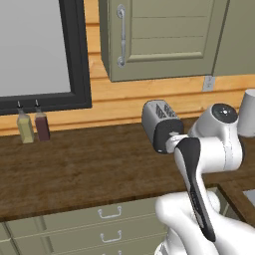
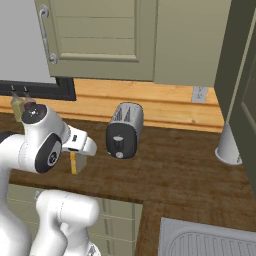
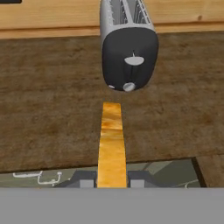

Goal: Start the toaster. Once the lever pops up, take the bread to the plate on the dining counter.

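**Bread's out of the toaster, now for the carry**

Claw (image 3: 112, 183) is clamped on the bread (image 3: 111, 144), jaws narrowed to the slice's thickness w/ one tip each side of its near edge. In the hand view the slice sticks out edge-on, away from the fingers, toward the toaster (image 3: 128, 48), clear of it and off the worktop. From the right base view the bread (image 2: 77, 162) hangs below the wrist, left of the toaster (image 2: 124, 131), which sits on the wood counter (image 2: 185, 170) near the back wall. Slots look empty from here.

Step in hand, I'd say: haul the slice over to the plate on the dining counter. Advice: keep the squeeze steady, since it's held by one edge only and could pivot or slip w/ a fast swing. Back off from the toaster first, keep the wrist level, move slow while the base drives. Watch the upper cabinet (image 1: 164, 40) and the two bottles (image 1: 33, 127) on the left when turning.
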Controlling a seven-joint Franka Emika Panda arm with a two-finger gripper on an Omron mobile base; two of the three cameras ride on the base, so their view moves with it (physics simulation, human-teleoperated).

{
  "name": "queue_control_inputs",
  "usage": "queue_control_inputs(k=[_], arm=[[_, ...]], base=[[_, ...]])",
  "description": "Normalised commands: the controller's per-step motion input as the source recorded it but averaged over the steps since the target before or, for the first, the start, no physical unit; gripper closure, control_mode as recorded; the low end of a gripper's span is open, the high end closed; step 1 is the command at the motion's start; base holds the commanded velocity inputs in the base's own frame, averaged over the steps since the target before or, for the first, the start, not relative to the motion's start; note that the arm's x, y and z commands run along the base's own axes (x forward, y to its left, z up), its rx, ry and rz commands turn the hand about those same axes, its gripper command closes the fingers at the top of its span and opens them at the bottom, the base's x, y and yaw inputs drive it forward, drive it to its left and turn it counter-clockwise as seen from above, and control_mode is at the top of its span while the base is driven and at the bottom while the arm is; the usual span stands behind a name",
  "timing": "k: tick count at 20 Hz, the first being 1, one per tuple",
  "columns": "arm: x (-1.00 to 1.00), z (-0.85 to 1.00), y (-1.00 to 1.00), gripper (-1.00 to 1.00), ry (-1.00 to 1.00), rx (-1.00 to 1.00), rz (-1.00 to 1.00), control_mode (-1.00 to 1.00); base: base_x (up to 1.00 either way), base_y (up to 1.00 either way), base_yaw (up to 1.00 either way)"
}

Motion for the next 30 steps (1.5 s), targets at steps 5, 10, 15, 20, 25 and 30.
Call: queue_control_inputs(k=[5, 10, 15, 20, 25, 30], arm=[[-0.05, -0.15, 0.00, 1.00, -0.01, 0.00, 0.00, -1.00], [0.00, 0.00, 0.00, 1.00, 0.00, 0.00, 0.00, -1.00], [-0.07, 0.00, 0.00, 1.00, 0.00, 0.00, 0.00, 1.00], [0.00, 0.00, 0.00, 1.00, 0.00, 0.00, 0.00, 1.00], [0.00, 0.00, 0.00, 1.00, 0.00, 0.00, 0.00, 1.00], [0.00, 0.00, 0.00, 1.00, 0.00, 0.00, 0.00, 1.00]], base=[[0.00, 0.00, 0.00], [0.00, 0.00, 0.00], [-0.09, 0.04, 0.00], [-0.56, 0.52, 0.00], [-0.57, 0.56, -0.13], [-0.44, 0.08, -0.64]])
